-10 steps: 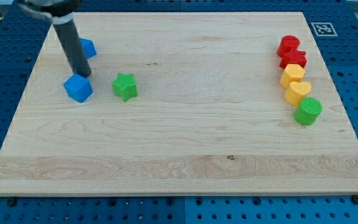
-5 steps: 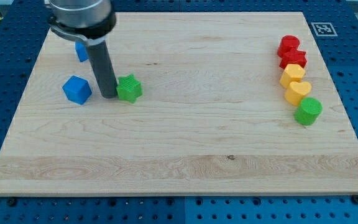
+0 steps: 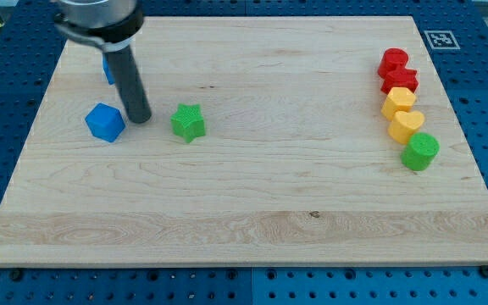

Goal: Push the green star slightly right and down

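The green star (image 3: 188,123) lies on the wooden board (image 3: 252,203) in its left half. My tip (image 3: 140,119) rests on the board to the left of the star, with a clear gap between them. A blue cube (image 3: 105,122) sits just left of my tip. The dark rod rises toward the view's top left.
A second blue block (image 3: 108,69) shows partly behind the rod near the top left. At the right edge stand a column of blocks: two red (image 3: 394,61) (image 3: 399,80), two yellow (image 3: 398,102) (image 3: 406,125), and a green cylinder (image 3: 420,152).
My tip moved right from beside the blue cube, pushed the green star a little right and down, then drew back left, leaving a gap.
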You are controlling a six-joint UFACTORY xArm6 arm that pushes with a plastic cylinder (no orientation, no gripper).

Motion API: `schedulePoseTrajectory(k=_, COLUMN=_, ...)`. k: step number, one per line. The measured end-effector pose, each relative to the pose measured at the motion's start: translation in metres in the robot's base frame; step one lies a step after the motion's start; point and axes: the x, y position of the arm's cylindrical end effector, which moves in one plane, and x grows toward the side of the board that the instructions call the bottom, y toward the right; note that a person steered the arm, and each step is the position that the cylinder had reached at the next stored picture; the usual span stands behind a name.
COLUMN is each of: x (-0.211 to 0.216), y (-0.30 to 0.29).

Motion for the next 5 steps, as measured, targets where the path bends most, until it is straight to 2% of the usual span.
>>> schedulePoseTrajectory(k=2, x=-0.007, y=0.012)
schedulePoseTrajectory(k=5, x=0.022, y=0.141)
